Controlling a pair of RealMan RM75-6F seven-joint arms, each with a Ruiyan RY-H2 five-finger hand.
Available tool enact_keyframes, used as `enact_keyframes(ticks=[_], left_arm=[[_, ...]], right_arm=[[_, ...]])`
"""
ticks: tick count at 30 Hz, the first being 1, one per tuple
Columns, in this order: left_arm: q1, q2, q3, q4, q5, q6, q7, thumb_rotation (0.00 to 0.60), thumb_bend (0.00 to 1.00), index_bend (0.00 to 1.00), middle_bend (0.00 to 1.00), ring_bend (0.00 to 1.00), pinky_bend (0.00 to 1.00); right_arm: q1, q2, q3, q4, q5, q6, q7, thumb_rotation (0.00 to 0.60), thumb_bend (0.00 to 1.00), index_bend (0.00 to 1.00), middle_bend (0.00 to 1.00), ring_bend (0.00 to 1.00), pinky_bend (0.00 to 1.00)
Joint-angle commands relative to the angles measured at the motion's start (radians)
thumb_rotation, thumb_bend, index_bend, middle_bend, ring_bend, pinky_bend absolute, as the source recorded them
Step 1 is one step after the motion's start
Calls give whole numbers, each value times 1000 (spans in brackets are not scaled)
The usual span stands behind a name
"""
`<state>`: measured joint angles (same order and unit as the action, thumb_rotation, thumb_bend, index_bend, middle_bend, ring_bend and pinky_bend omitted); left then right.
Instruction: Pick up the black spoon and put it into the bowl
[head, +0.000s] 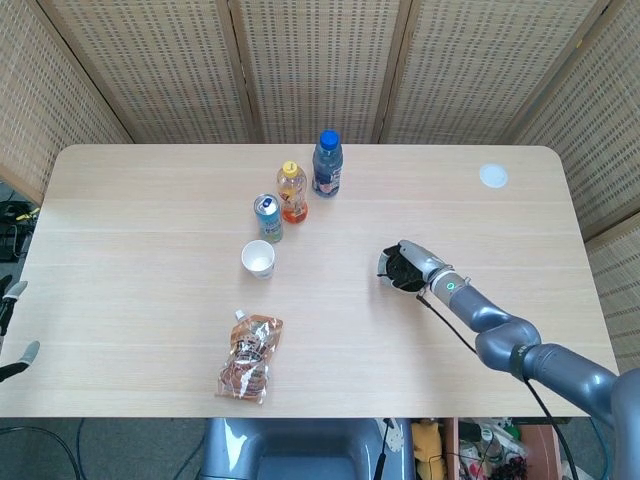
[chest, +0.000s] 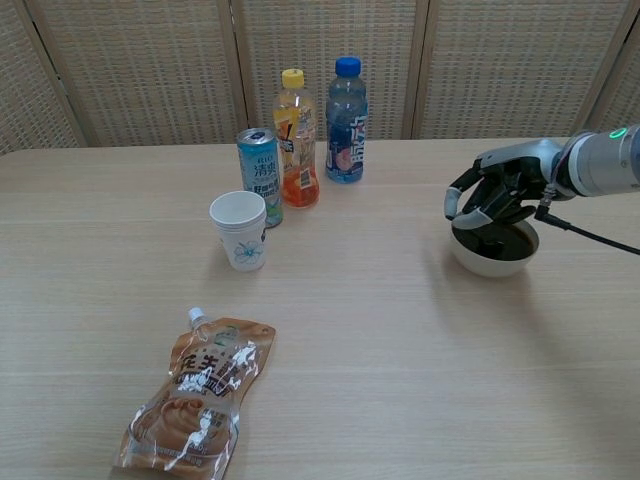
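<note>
The right hand hovers over the bowl at centre right of the frame, fingers curled down into it. The spoon cannot be made out; whether the hand holds it cannot be told. A black spoon is judged light, rigid and smooth, best pinched at mid-handle. The left hand shows only at the lower-left edge, state unclear. The bench is flat pale wood. Woven screens stand behind.
</note>
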<state>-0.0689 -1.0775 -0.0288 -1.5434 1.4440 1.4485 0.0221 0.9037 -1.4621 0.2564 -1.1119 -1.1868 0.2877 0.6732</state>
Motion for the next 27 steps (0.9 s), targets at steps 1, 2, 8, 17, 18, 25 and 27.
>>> enact_keyframes(ticks=[1,2,8,17,18,25,27], left_arm=[[0,0,0,-2,0,-1,3,600,334,11,0,12,0],[0,0,0,-3,-1,-1,5,600,334,10,0,12,0],[5,2,1,-12,-6,2,14,600,334,10,0,13,0],[10,1,3,-13,-11,1,15,600,334,9,0,13,0],[9,1,2,-12,-11,0,14,600,334,9,0,13,0],[4,-3,0,-8,-5,-3,11,600,334,5,0,13,0],[4,-4,0,-9,-5,-5,12,600,334,2,0,12,0]], right_arm=[[5,-13,2,36,7,-11,-13,600,808,734,929,955,1000],[8,-16,5,48,11,-17,-14,600,808,734,929,955,1000],[34,-48,26,115,23,-45,-30,600,808,735,929,955,1000],[33,-48,47,75,13,-65,-41,600,809,735,929,955,1000],[28,-42,48,62,12,-66,-41,600,809,735,929,955,1000],[-5,-5,37,14,2,-74,-54,600,809,735,929,955,1000],[-8,-3,34,23,0,-74,-62,600,809,735,929,955,1000]])
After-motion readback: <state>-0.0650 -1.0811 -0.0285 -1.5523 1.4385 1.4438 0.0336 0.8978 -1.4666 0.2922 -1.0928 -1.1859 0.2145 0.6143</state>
